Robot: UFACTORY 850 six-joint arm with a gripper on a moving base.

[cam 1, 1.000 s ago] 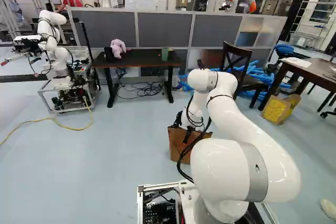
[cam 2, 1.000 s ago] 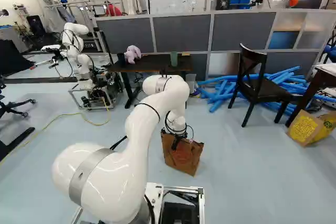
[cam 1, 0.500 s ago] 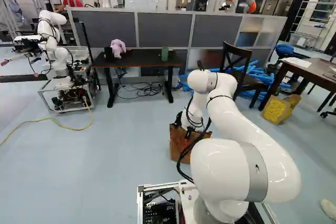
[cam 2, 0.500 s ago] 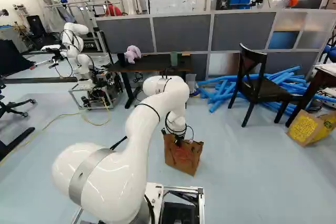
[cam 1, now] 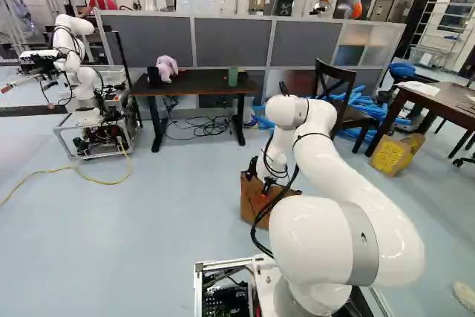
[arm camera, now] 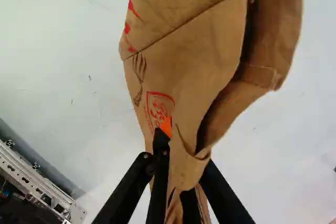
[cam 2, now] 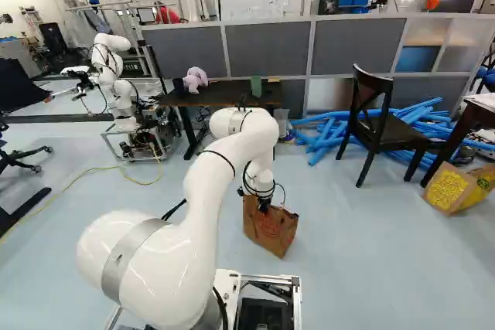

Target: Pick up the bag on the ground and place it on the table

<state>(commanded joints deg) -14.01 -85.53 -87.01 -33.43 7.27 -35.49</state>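
My gripper [cam 1: 260,182] is at the top edge of the brown bag [cam 1: 254,209], low over the floor ahead of the base. In the wrist view the gripper [arm camera: 182,153] is shut on the bag [arm camera: 189,61], pinching a fold of its top between both fingers. One orange pad [arm camera: 166,126] shows against the printed side; the other fingertip is hidden by the bag. The bag hangs slightly tilted in the right base view, and whether its bottom touches the floor I cannot tell. A dark table [cam 1: 200,81] stands farther back, left of the bag.
On that table are a pink plush toy [cam 1: 167,66], a dark cup and a green cup [cam 1: 233,76]. Another robot [cam 1: 78,72] stands left of it. A black chair [cam 2: 379,123], blue tubes [cam 2: 321,141], a second table [cam 1: 438,102] and a yellow-printed box [cam 1: 393,155] are to the right.
My gripper has shut on the top of the bag, whose upper edge has drawn together. The bag has stayed at about the same height in the base views. The base has not moved.
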